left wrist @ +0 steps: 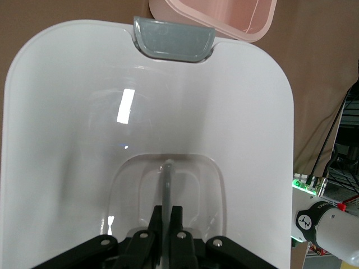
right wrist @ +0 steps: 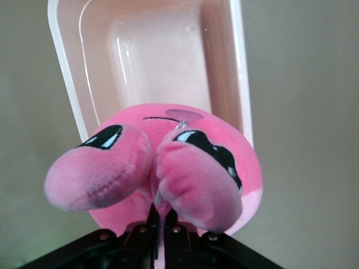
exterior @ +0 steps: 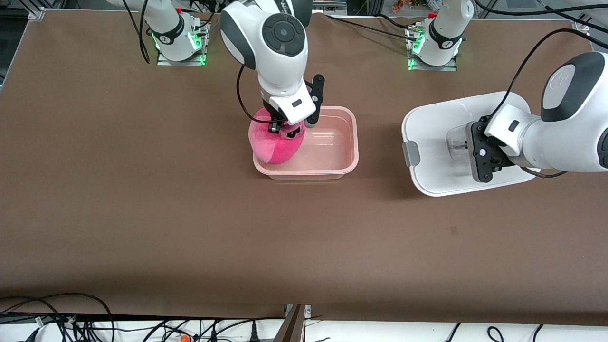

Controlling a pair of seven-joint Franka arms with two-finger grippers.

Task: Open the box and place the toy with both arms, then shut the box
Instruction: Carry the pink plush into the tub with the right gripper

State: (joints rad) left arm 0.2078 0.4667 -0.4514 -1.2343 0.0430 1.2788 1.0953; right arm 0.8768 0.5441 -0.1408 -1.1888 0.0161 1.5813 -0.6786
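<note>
The box's pale pink base (exterior: pixel 349 142) stands open mid-table, with nothing inside. My right gripper (exterior: pixel 281 127) is shut on the hot-pink toy (exterior: pixel 275 145), which hangs over the base's end toward the right arm and overlaps its rim. In the right wrist view the toy (right wrist: pixel 185 168) fills the space in front of the gripper (right wrist: pixel 162 221), with the base (right wrist: pixel 162 67) below it. My left gripper (exterior: pixel 463 145) is shut on the handle of the white lid (exterior: pixel 437 118), over the table toward the left arm's end. The left wrist view shows the gripper (left wrist: pixel 168 216) pinching the handle (left wrist: pixel 167 179) of the lid (left wrist: pixel 67 140).
A grey clip (exterior: pixel 411 153) on the lid's edge faces the base, and in the left wrist view the clip (left wrist: pixel 173 39) lies close to the base's corner (left wrist: pixel 224 17). Brown table cloth (exterior: pixel 142 213) spreads all round. Cables hang along the table edge nearest the camera (exterior: pixel 71 323).
</note>
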